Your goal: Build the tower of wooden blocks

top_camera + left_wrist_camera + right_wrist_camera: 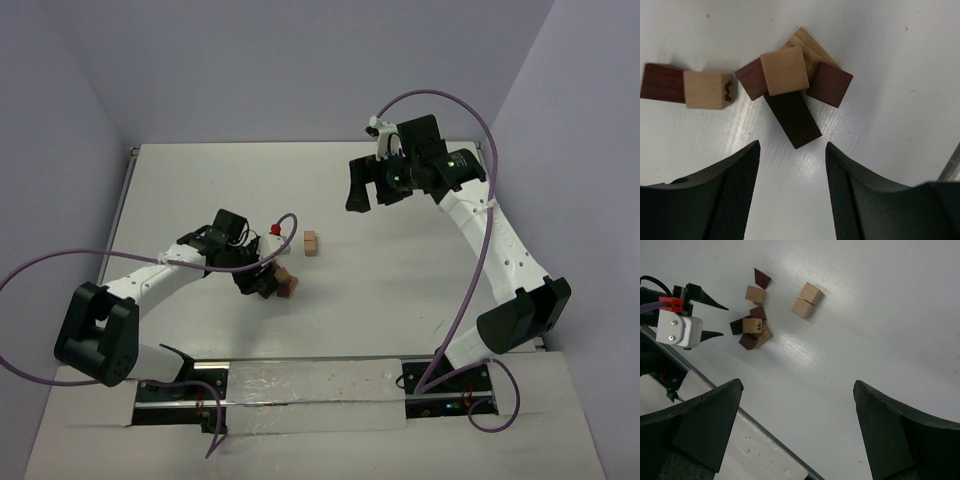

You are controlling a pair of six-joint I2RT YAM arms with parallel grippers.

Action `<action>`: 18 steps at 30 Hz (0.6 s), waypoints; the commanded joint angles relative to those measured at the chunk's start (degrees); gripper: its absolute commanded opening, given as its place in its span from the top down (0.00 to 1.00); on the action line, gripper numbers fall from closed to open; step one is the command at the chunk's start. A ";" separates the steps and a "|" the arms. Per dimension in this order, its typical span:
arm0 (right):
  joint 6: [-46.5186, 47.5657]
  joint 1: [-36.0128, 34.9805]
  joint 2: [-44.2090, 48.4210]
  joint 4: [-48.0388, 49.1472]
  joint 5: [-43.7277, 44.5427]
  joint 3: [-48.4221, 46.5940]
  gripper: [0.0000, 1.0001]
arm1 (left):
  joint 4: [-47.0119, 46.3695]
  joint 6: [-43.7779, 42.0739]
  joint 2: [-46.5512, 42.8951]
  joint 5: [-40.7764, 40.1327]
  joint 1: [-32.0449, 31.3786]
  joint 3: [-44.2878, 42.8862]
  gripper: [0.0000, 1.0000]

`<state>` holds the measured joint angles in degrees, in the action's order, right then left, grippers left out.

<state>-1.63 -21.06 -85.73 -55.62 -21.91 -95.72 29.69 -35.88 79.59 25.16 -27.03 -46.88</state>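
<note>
Hovering low at the near edge of a loose heap of wood blocks [829,84] with the left gripper [792,147], jaws apart, nothing between them yet. Aimed roughly at a dark block [792,120] lying flat, near end pointing at the gap but skewed to it, far end seemingly tucked under a tan cube [784,70] perched on the heap. Parked high over the far right of the table [200,180] with the right gripper [796,390], jaws spread wide, empty. No tower to speak of: just a pair of tan cubes [312,242] touching each other, well clear of the heap (stacked or side by side, cannot tell), plus a brown-and-tan pair [702,90] just left of the heap. Probably early in the task, at the pick step. Risks from here: clamping on the skewed dark block and twisting or squirting it out, with pads landing on corners rather than flat faces; dragging it free and tipping the tan cube off, scattering the neighbours; pushing further forward and ploughing a fingertip into the heap. Later risk: a crooked grip carried over to the tan pair, then a nudge on release and the start of the column lost.
</note>
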 commanded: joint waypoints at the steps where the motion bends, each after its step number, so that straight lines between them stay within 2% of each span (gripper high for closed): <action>1: -0.02 0.32 1.07 1.48 0.45 1.09 0.00 | -2.67 11.35 0.97 -5.36 -2.77 -0.17 0.40; 10: -0.27 0.35 1.31 1.83 0.91 2.11 0.00 | -3.64 17.81 6.63 -9.90 -4.21 -3.45 0.37; 18: -0.33 0.34 1.53 2.27 0.71 2.90 0.00 | -5.35 21.15 9.46 -8.49 -5.43 -4.20 0.35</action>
<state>-1.85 -21.04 -85.72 -55.04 -21.45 -93.76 27.40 -17.58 88.71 16.58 -31.15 -48.90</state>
